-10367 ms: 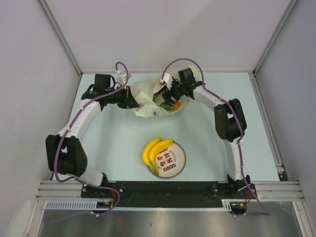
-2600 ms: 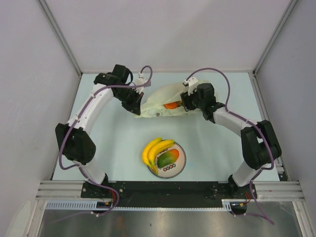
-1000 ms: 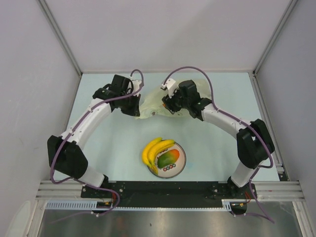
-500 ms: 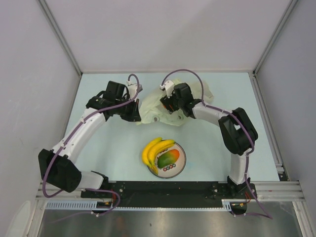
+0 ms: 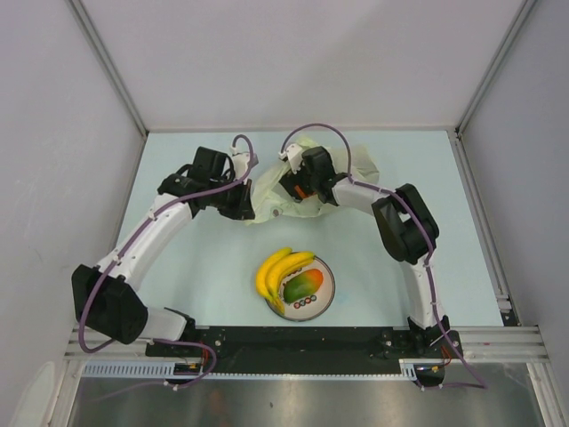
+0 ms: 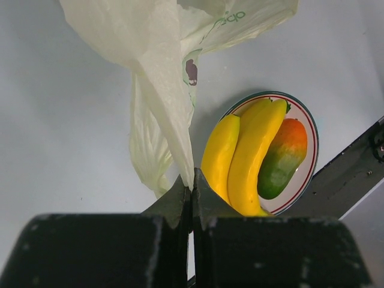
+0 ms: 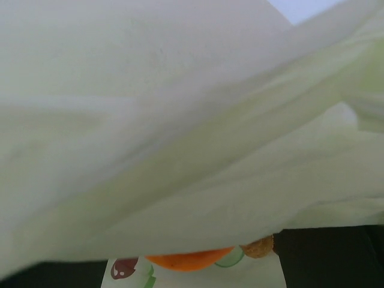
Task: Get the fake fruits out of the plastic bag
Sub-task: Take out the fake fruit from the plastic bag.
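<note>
- Plastic bag (image 5: 267, 189) lies crumpled on the far middle of the table (image 5: 187, 258), between the two wrists and well beyond the plate (image 5: 332, 283).
- The left gripper (image 6: 192, 191) has its jaws pressed together on a thin fold of the bag's film. The film rises from the fingertips in a stretched, translucent sheet, and a small dark red print shows on it.
- The right gripper (image 5: 292, 187) is pushed into the bag from the far right side. Film lies draped right over its camera, filling almost all of that view.
- Only the dark bases of the right gripper's fingers (image 7: 336, 258) show at the lower corners, but the jaws stand wide apart; I cannot tell whether they grip anything.
- The round orange (image 7: 189, 259) is inside the bag. A curved sliver of it peeks out under the film at the bottom of the right wrist view, between the dark corners. From above, an orange patch shows just beside that gripper.
- The banana bunch (image 5: 277, 269) lies on the left part of the plate, overhanging its left rim.
- The mango (image 5: 303, 285) lies on the plate, touching the bananas on their right, green end towards the near edge.
</note>
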